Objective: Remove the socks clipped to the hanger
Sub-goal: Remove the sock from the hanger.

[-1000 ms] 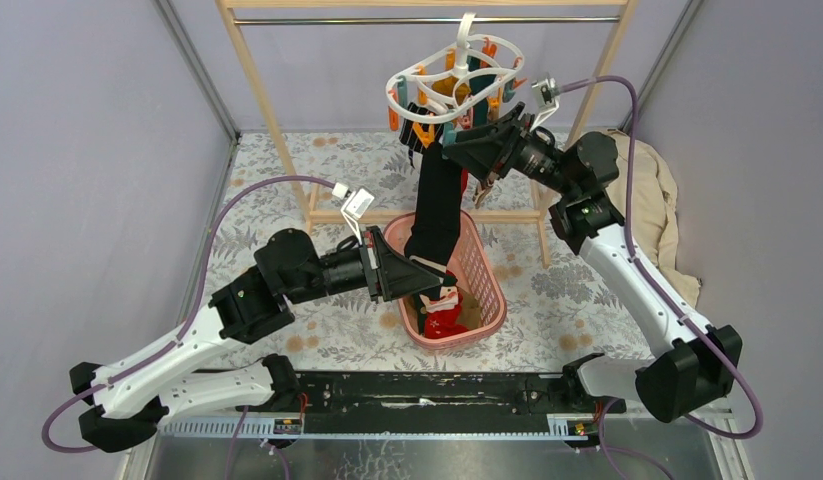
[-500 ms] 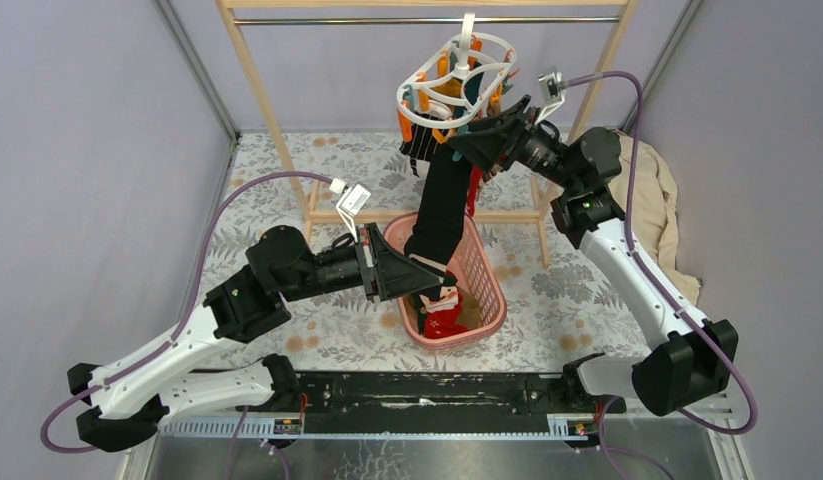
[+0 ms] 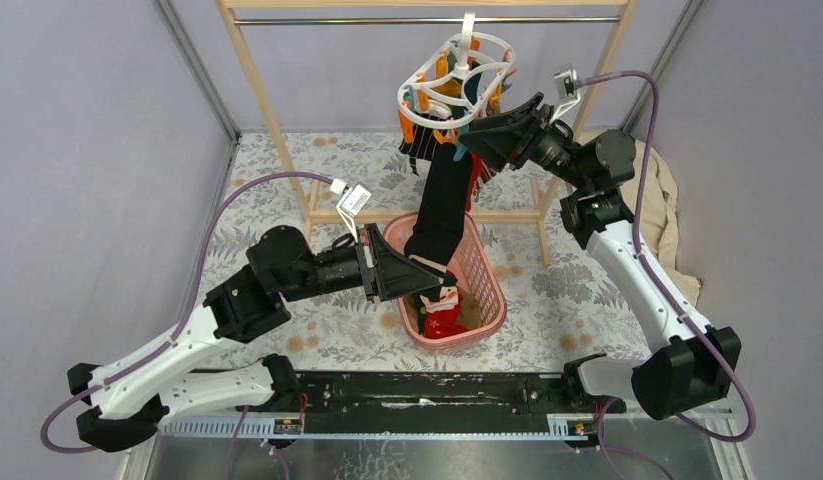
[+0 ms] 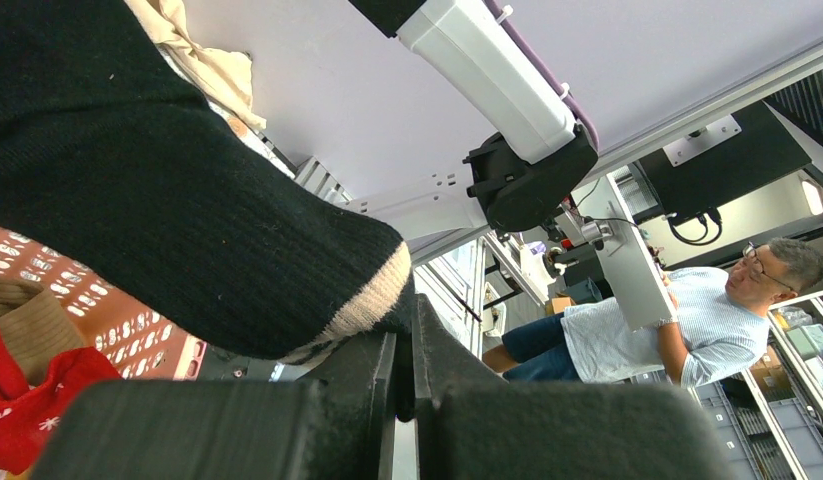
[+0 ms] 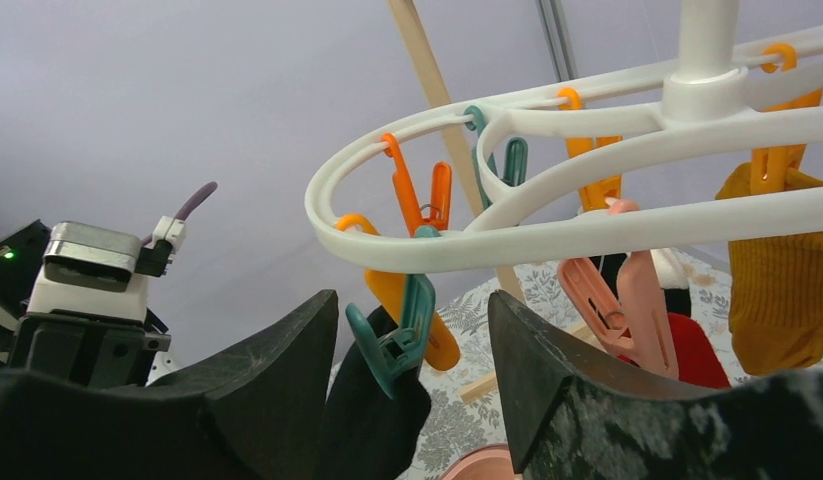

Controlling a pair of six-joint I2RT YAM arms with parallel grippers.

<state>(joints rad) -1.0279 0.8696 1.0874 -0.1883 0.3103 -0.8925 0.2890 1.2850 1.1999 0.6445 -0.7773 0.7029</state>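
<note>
The worktop (image 3: pixel 577 290), covered in a floral print, carries a tall wooden rack (image 3: pixel 255 80) at its far side. A beige cloth (image 3: pixel 659 190) lies bunched at the far right. A pink basket (image 3: pixel 490 290) sits on the worktop near the middle, just nearer than the rack's lower bar. The hanger (image 3: pixel 457 72), a white oval double ring, hangs by its hook from the rack's top rail, above and a little beyond the basket. Orange and teal clips dangle from its rings.

A long black sock (image 3: pixel 442 205) runs at a slant from the hanger down into the basket. Its lower end, edged with a cream stripe, is pinched in the left end effector (image 3: pixel 439 274). The fingers there are closed to a narrow slit on the fabric, over the left part of the basket. A red sock (image 3: pixel 443 322) with a white pattern lies inside the basket at its near end. A mustard sock (image 5: pixel 782 290) is clipped to the hanger, at the right of the right wrist view.

The right end effector (image 3: pixel 465 143) is up at the hanger's near right edge, its fingers spread wide and holding nothing. Between them hangs a teal clip (image 5: pixel 392 340), which bites the top of the black sock. Whether either finger touches that clip cannot be told.
</note>
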